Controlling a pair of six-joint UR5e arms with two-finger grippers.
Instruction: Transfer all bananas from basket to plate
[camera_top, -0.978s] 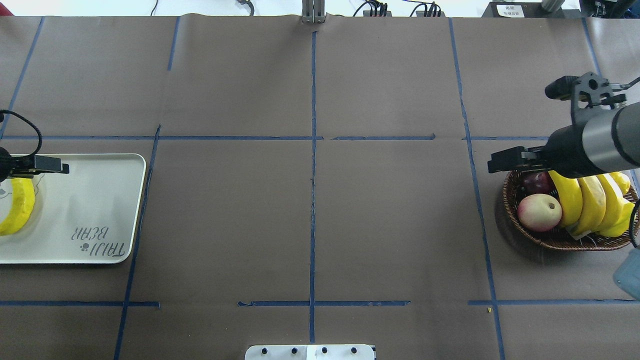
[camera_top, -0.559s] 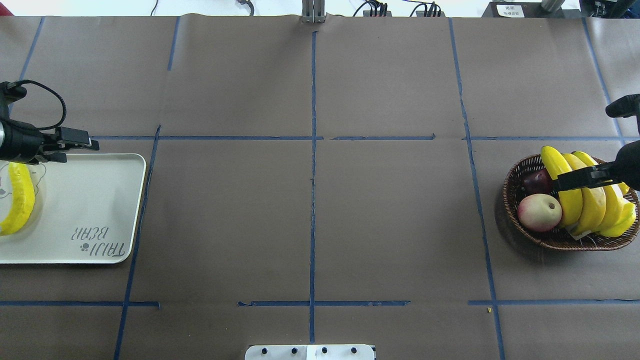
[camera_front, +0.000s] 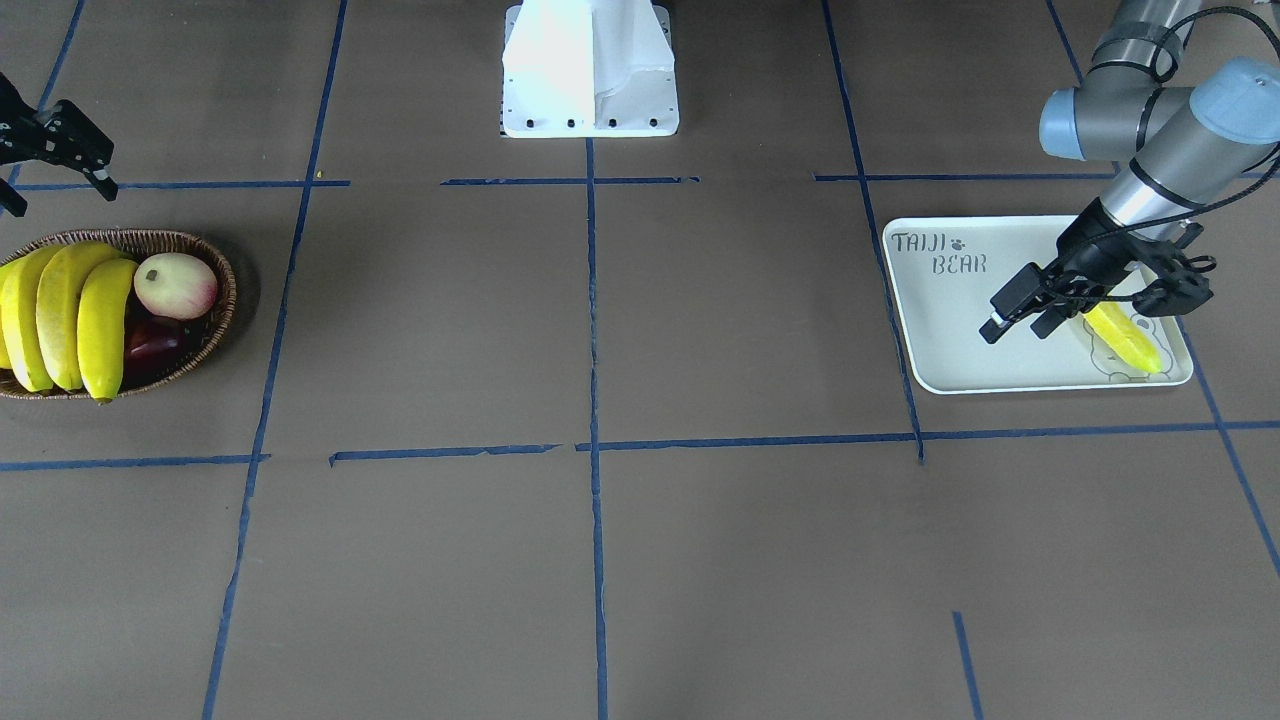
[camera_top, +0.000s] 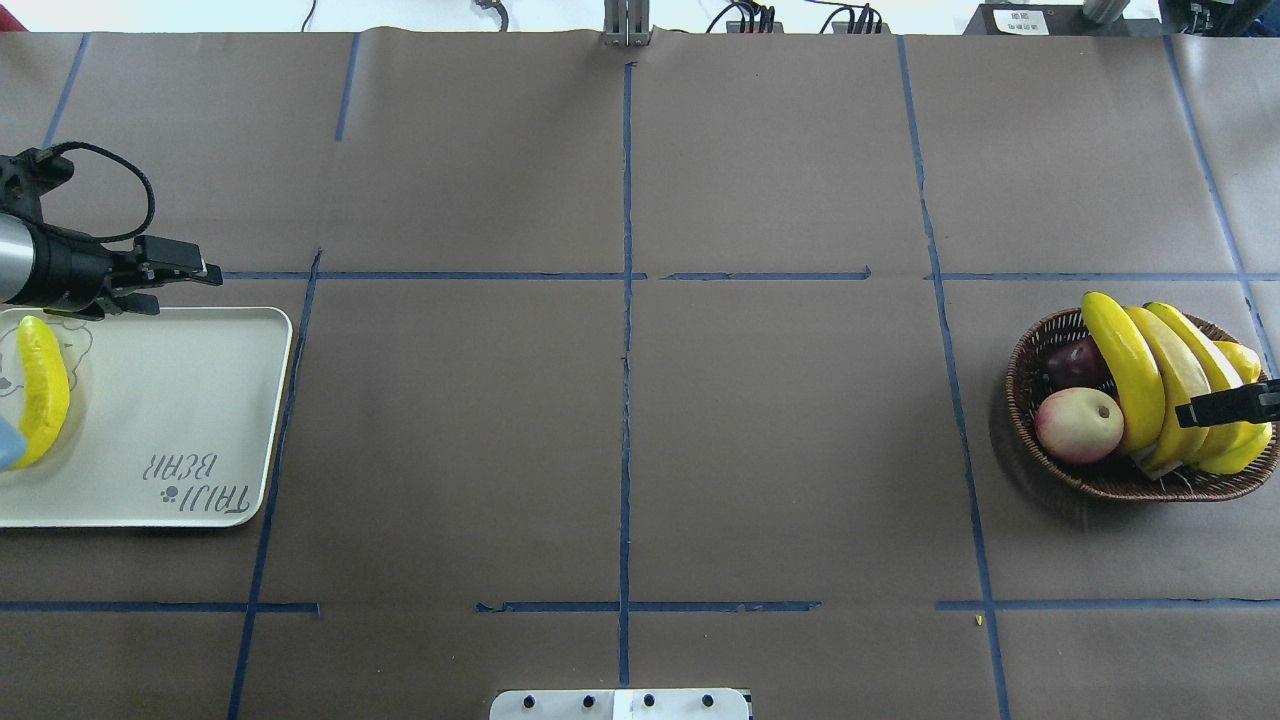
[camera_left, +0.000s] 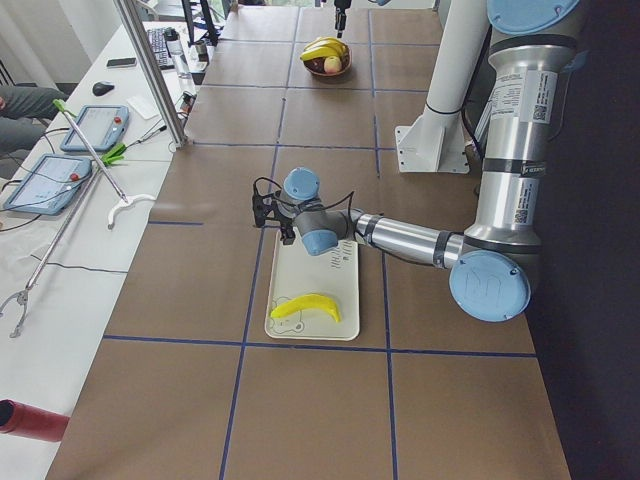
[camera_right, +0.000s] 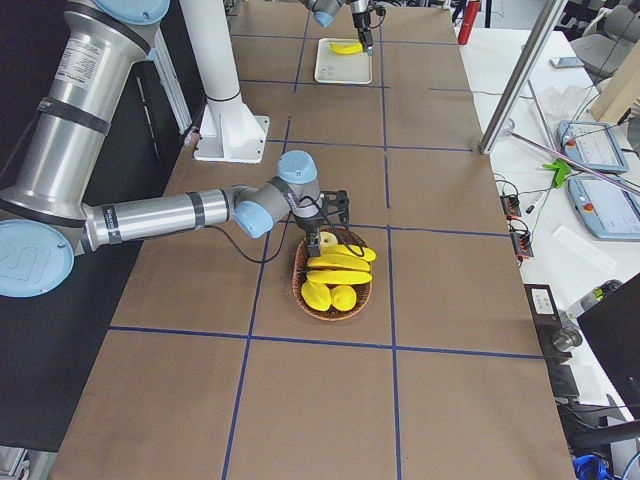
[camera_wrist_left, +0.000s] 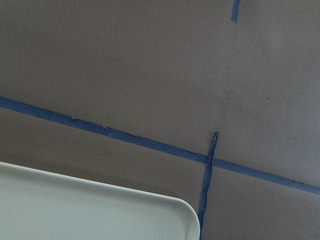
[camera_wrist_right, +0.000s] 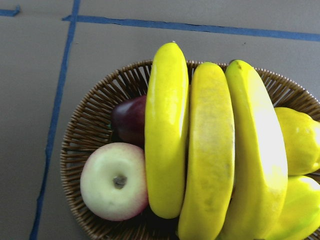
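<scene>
Three bananas (camera_top: 1125, 370) lie side by side in the wicker basket (camera_top: 1030, 440), and they fill the right wrist view (camera_wrist_right: 210, 150). One banana (camera_top: 42, 390) lies on the plate (camera_top: 180, 400), which also shows in the front view (camera_front: 950, 320). My left gripper (camera_front: 1018, 318) is open and empty, held above the plate's far edge, apart from that banana (camera_front: 1125, 340). My right gripper (camera_front: 58, 185) is open and empty, held above the basket's near right side. Only one of its fingers (camera_top: 1225, 408) shows at the overhead view's right edge.
The basket also holds a pale pink apple (camera_top: 1078, 424), a dark red apple (camera_top: 1075, 362) and yellow-green mangoes (camera_top: 1240, 450). The white robot base (camera_front: 590, 70) stands at the table's near middle. Blue tape lines cross the brown table.
My left gripper has lifted off the plate's banana and moved to the plate's far edge. My right gripper has moved from the basket's far left across to its right.
</scene>
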